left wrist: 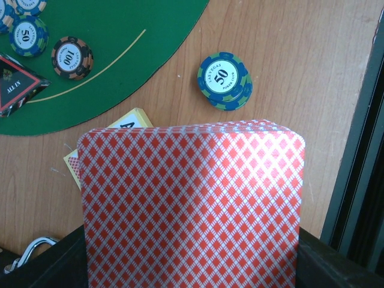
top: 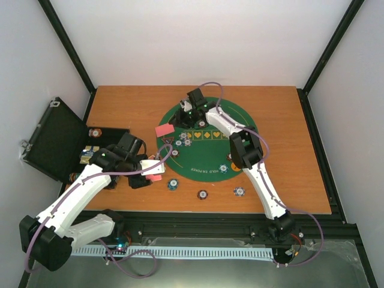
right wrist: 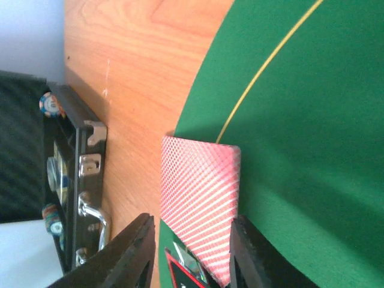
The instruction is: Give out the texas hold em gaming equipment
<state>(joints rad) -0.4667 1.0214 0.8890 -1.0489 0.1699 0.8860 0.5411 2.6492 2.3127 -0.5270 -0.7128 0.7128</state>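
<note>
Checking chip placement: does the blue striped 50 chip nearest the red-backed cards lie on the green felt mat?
No, the blue striped chip lies on the wooden tabletop, outside the green mat.

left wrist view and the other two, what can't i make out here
deck of cards, left wrist: faces turned away, lower part cut off by the bottom edge
yellow-edged item, left wrist: mostly under the deck
triangle marker, left wrist: cut by the left edge
case contents, right wrist: blurred
red-backed card, right wrist: near end runs off the bottom edge
</note>
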